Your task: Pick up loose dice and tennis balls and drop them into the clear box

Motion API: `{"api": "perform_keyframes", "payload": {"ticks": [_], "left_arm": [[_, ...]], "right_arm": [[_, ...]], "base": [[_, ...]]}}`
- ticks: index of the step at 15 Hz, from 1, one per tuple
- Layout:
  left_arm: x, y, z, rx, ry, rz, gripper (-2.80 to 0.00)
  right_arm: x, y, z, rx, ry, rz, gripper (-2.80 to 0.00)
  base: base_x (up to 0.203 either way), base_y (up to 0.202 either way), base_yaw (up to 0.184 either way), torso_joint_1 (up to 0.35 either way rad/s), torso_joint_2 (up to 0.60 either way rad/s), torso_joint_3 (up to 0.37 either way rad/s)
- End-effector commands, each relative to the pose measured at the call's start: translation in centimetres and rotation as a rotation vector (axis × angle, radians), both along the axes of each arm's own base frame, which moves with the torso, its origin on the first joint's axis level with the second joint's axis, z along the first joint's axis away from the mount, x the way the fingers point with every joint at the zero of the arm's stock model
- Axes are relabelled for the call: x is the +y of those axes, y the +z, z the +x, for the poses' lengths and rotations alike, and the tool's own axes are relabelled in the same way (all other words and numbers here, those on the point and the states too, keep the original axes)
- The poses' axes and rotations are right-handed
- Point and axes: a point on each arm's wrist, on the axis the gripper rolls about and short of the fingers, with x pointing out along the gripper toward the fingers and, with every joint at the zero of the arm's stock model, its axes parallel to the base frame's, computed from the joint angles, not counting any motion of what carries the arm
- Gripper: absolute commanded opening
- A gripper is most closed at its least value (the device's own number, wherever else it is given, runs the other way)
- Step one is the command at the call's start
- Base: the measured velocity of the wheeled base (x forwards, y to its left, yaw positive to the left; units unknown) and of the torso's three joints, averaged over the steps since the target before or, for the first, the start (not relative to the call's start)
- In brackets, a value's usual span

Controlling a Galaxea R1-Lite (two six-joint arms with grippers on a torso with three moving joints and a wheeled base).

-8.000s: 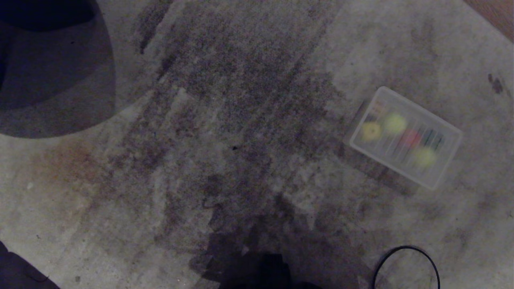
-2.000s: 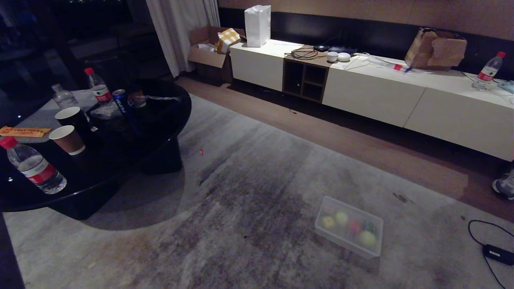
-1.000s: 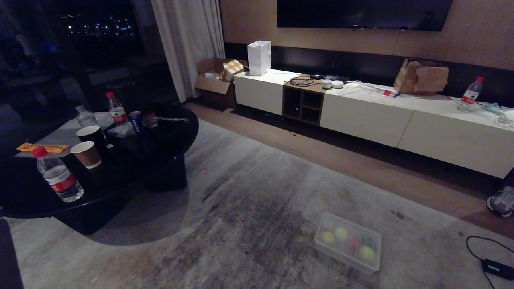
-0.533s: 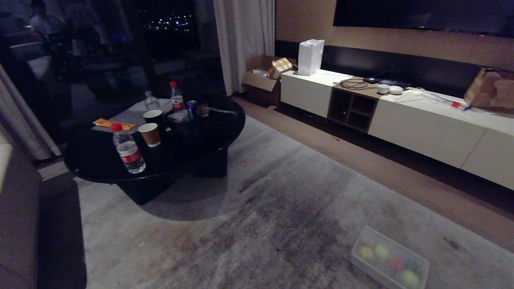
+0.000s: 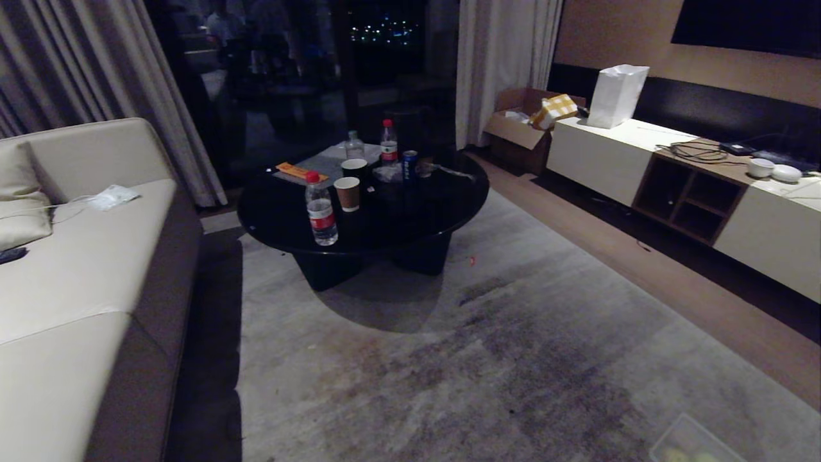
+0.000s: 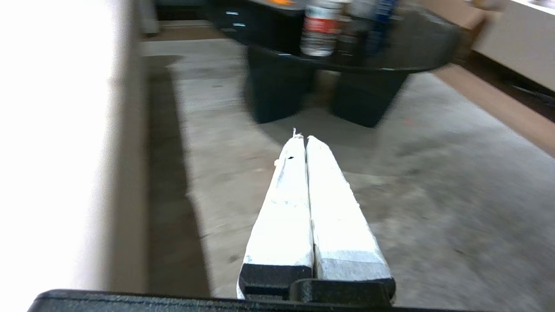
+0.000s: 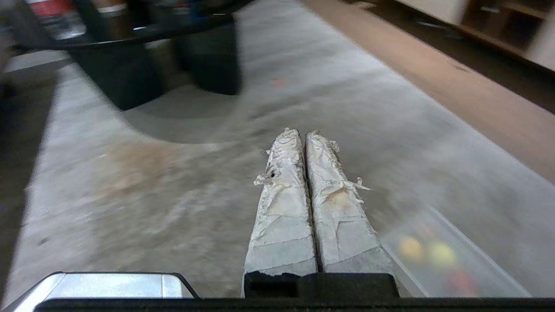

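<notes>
The clear box [image 5: 696,431] lies on the grey carpet, cut off by the head view's bottom right corner, with blurred yellow shapes inside. In the right wrist view the clear box [image 7: 477,268] sits just beside my right gripper [image 7: 302,132]. It holds a yellow die [image 7: 410,248], a tennis ball [image 7: 442,254] and a red die [image 7: 459,279]. The right gripper is shut and empty, pointing steeply down, high above the carpet. My left gripper [image 6: 302,138] is also shut and empty, pointing toward the table. Neither arm shows in the head view.
A round black coffee table [image 5: 410,218] with bottles and paper cups stands ahead. A beige sofa [image 5: 83,269] fills the left side. A long white cabinet [image 5: 616,154] runs along the right wall. A small red bit [image 5: 472,260] lies on the carpet near the table.
The head camera has risen from the carpet and swung left. The whole scene has shifted right, the clear box slid to the bottom right corner, and the sofa came into view.
</notes>
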Motion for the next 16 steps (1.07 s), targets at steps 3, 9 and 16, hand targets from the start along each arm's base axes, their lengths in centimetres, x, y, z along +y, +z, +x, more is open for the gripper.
{"api": "perform_keyframes", "payload": {"ticks": [3,9,16], "left_arm": [[0.0,-0.04,0.02,0.003,0.001,0.0,-2.8],[0.0,-0.04,0.02,0.003,0.001,0.0,-2.8],[0.0,-0.03,0.02,0.002,0.001,-0.004,-2.8]], "right_arm": [[0.0,0.01,0.01,0.001,0.002,0.0,-2.8],[0.0,-0.03,0.02,0.003,0.002,-0.001,-2.8],[0.01,-0.01,0.02,0.001,0.002,-0.001,-2.8]], "base": [[0.001,-0.007,0.165,0.003,0.0,0.007],[-0.001,-0.007,0.165,0.004,0.0,0.004],[0.0,-0.003,0.075,0.002,0.0,0.003]]}}
